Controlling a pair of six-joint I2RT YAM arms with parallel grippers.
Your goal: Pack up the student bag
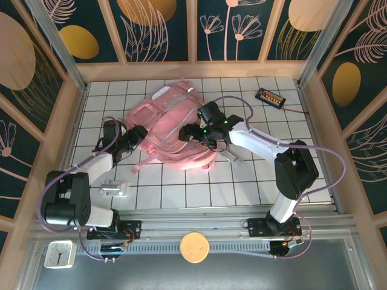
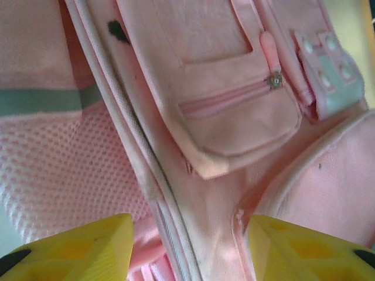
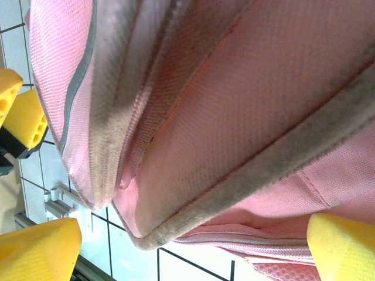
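Note:
The student bag, a large soft pink backpack, lies flat in the middle of the tiled table. My left gripper sits at its left edge. In the left wrist view its yellow fingers stand apart, open, with a zip seam and pink fabric of the bag lying loosely between them. My right gripper hovers over the bag's right half. It is wide open, and the bag's piped lower edge runs across the gap. The left gripper's yellow fingers show beyond that edge.
A small white object lies on the tiles by the left arm. A grey-white item rests under the right forearm. A black device with orange sits at the back right. Wooden walls fence the table.

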